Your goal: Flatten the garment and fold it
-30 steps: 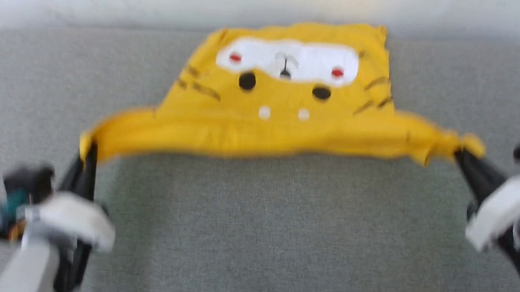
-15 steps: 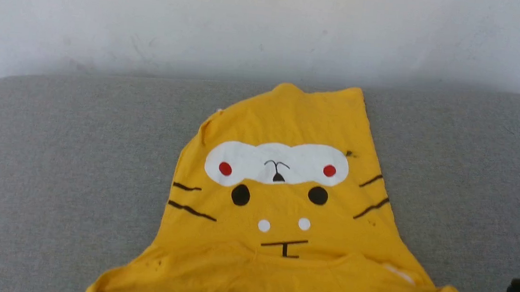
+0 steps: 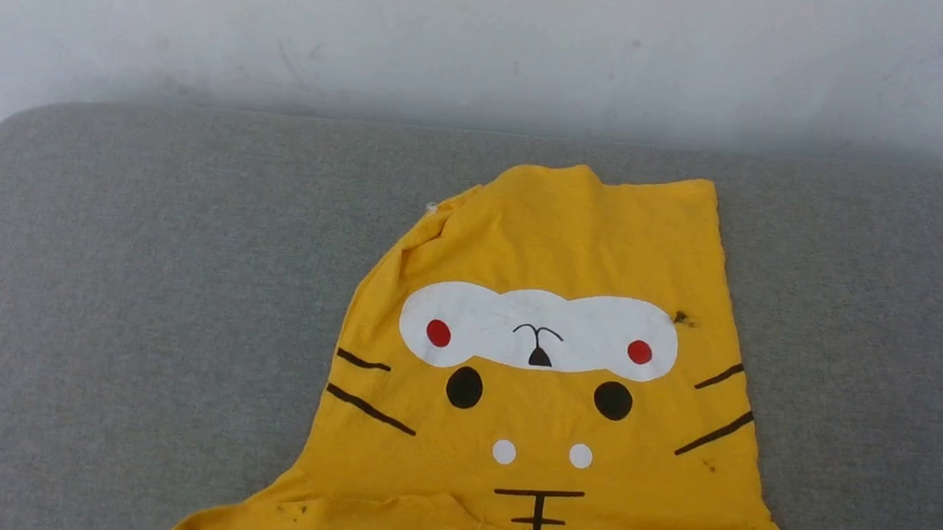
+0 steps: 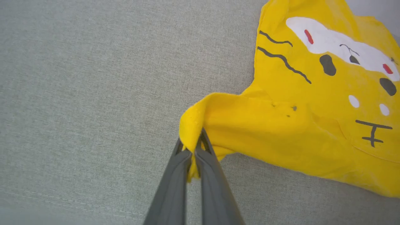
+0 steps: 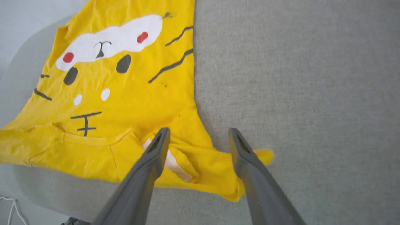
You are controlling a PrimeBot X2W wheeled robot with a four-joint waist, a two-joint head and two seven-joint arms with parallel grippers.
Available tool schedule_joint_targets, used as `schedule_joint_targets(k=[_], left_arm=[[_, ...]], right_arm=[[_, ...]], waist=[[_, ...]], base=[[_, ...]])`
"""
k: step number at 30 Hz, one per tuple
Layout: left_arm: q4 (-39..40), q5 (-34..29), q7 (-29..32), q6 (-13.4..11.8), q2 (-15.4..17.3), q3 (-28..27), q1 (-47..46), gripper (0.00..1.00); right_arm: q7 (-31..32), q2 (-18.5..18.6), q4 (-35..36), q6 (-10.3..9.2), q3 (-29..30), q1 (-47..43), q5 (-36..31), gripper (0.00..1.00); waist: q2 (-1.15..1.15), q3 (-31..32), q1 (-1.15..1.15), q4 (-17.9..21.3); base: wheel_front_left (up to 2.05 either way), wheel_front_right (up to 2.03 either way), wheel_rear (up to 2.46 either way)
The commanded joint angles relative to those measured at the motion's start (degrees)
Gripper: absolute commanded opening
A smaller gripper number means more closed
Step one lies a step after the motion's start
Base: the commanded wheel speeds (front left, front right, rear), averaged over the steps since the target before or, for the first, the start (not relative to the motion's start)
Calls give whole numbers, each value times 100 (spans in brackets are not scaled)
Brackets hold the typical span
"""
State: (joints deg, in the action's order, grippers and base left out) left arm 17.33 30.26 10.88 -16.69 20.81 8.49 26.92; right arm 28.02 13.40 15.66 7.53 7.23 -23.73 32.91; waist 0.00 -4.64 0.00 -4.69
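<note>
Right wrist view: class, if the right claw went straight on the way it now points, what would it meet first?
Most likely the yellow t-shirt: the open right claw points at its sleeve, near the cloth's edge on the grey fabric surface. Its height above the cloth is unclear.

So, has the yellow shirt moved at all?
Yes, toward the robot: a second ago the garment reached the back edge of the grey cushion; now its hem lies short of it.
</note>
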Motion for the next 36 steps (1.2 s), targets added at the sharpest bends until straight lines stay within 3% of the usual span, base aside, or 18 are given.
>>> schedule_joint_targets(k=[1,4,7,18,27,36], left_arm=[[36,8,-57,-17,-25,-17,-79,0],[83,-6,-131,-11,-55,-11,-185,0],[138,-29,-225,12,-98,14,-356,0],[-6,18,-675,389,-438,348,-1327,0],[-366,74,-992,685,-650,554,-1903,0],[-666,140,-1157,883,-711,635,-2194,0]], right_arm=[[-80,-62,95,-4,120,157,68,100],[-244,-97,133,-4,381,665,75,100],[-496,17,-282,-4,612,1599,-93,100],[-435,585,-3548,-4,207,5431,-584,100],[647,899,-5304,-4,-427,7260,-680,100],[1523,978,-6535,-4,-477,7873,-1115,100]], waist=[[0,-103,0,-115],[0,-275,0,-207],[0,-567,0,-310],[0,-1658,0,-920],[0,-2085,0,-1436],[0,-2154,0,-1647]], base=[[0,0,0],[0,0,0],[0,0,0],[0,0,0],[0,0,0],[0,0,0]])
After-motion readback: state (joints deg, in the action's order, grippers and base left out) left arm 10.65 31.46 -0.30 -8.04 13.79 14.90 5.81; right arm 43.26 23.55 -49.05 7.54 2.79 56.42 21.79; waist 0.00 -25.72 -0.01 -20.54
